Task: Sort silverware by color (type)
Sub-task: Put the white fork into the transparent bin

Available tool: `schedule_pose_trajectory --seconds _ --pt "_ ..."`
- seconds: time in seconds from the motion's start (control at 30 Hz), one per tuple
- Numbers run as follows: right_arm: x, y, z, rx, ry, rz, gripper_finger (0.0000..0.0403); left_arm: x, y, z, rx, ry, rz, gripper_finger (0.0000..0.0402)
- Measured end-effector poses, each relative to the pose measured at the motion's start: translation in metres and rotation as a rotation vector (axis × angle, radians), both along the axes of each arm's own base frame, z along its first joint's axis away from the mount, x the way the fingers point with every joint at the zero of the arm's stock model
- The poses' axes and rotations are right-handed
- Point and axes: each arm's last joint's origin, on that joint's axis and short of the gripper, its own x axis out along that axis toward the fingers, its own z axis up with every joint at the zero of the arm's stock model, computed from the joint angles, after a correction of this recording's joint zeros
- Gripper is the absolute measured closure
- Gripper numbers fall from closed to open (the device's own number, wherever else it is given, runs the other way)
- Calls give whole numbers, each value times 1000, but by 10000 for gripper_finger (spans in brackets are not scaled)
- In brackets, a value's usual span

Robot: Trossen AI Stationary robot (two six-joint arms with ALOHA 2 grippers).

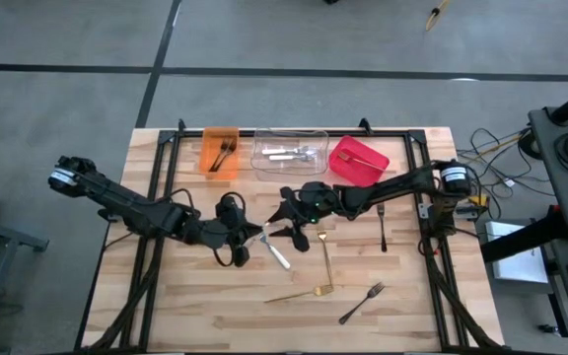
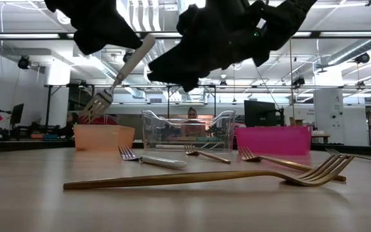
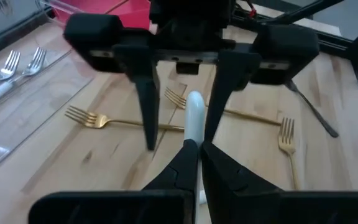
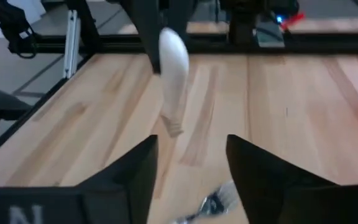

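The left gripper (image 1: 255, 237) is clamped on a white-handled fork (image 3: 193, 118), held up off the table (image 1: 215, 296) near its middle, with the tines (image 2: 94, 104) tilted down in the low view. Facing it, just beside the handle's free end, the right gripper (image 1: 282, 225) stands with its fingers (image 4: 132, 174) apart and nothing between them — the white handle (image 4: 171, 81) hangs ahead of them. Both arms crowd the table's centre, so room there is tight; the near half of the wood is more open. Below the grippers another white-handled fork (image 1: 278, 255) lies flat. Gold forks rest close by: one (image 1: 323, 254) just beside the right gripper, one (image 1: 302, 293) toward the near edge. A dark fork (image 1: 361, 303) lies near the front right and another dark one (image 1: 382, 228) by the right arm. Along the far edge stand three bins in a row: an orange bin (image 1: 208, 158) holding dark forks, a clear bin (image 1: 262, 163) holding white-handled pieces, and a red bin (image 1: 375, 173) with a gold piece in it. A black frame (image 1: 166, 148) lines the table's sides and back, narrowing the way past the bins. Cables (image 1: 496, 148) trail off the right edge. No writing can be read.
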Motion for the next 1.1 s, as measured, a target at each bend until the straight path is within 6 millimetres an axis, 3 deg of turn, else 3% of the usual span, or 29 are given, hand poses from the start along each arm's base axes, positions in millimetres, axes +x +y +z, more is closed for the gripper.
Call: schedule_pose_trajectory --seconds 0.17,0.33,0.57,0.8,0.97,1.1 --pt "11 0 0 -34 -69 36 192 1 0 1 0 -14 -1 401" --pt "21 2 2 -24 -125 108 200 1 0 1 -1 -16 0 401" --pt "29 2 0 -22 -138 121 253 2 0 2 5 -33 -7 401" --pt "29 2 1 -12 -139 119 373 2 1 1 17 -28 -9 401" --pt "29 1 2 24 -121 100 378 2 1 2 15 -33 -1 400" --pt "28 0 2 31 -98 86 378 0 2 6 15 -48 -4 372"
